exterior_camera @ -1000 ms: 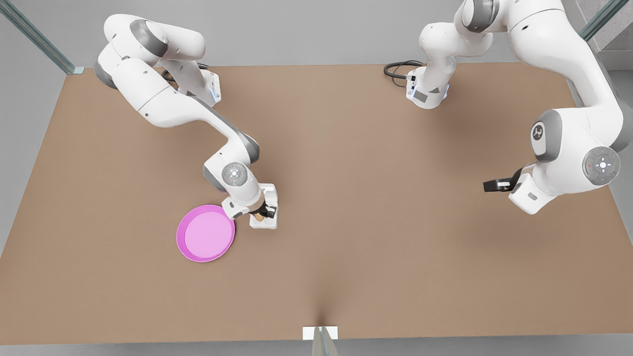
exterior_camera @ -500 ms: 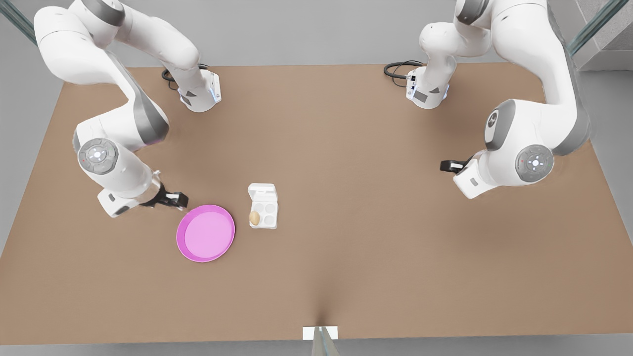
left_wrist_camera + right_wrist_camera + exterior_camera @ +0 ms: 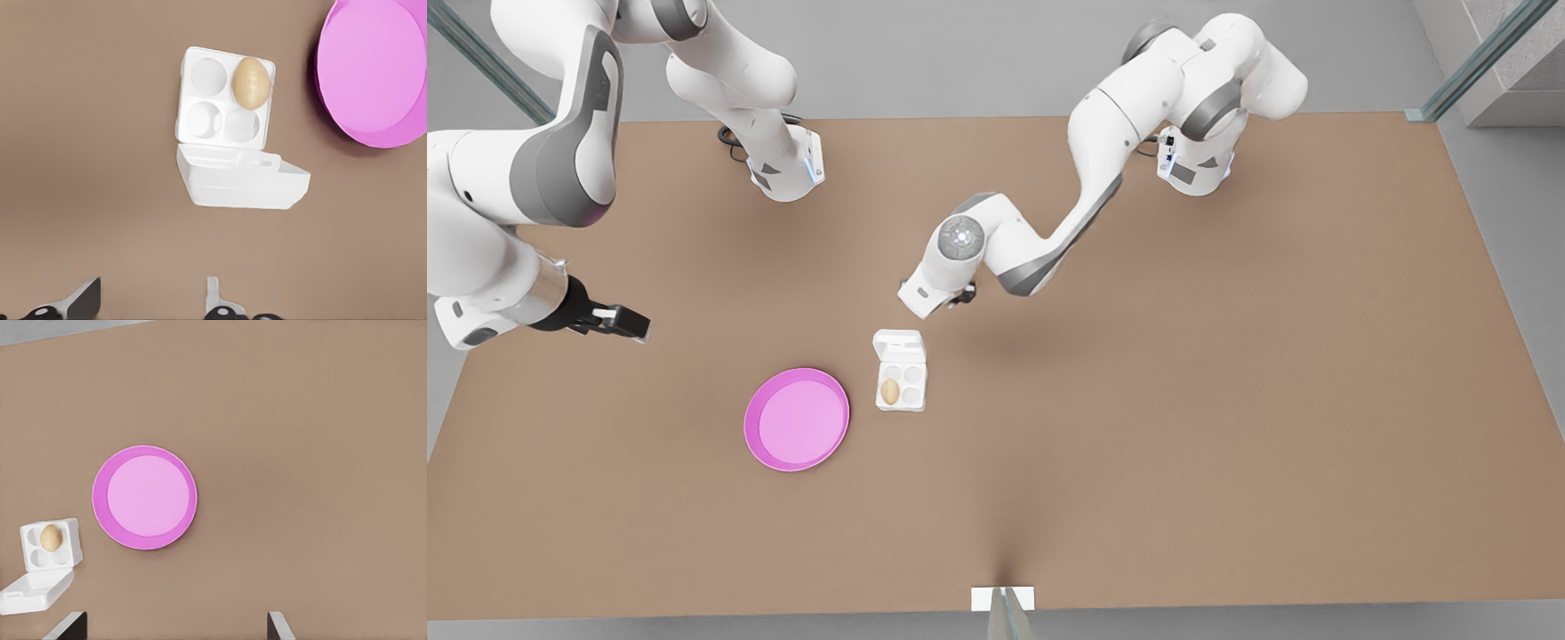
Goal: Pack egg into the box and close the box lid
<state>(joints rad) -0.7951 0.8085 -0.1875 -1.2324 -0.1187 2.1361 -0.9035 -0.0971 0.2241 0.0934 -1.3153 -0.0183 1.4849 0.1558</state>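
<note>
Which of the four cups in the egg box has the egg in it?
The egg sits in the corner cup farthest from the box lid, on the pink plate side; the other three cups are empty.

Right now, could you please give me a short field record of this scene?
egg: small tan-brown oval egg, in one cup of the white square four-cup carton
lid: white hinged flap, open
plate: round pink plate, beside the carton
left gripper: open, above the table near the lid
right gripper: open, far off at the front view's left
</note>
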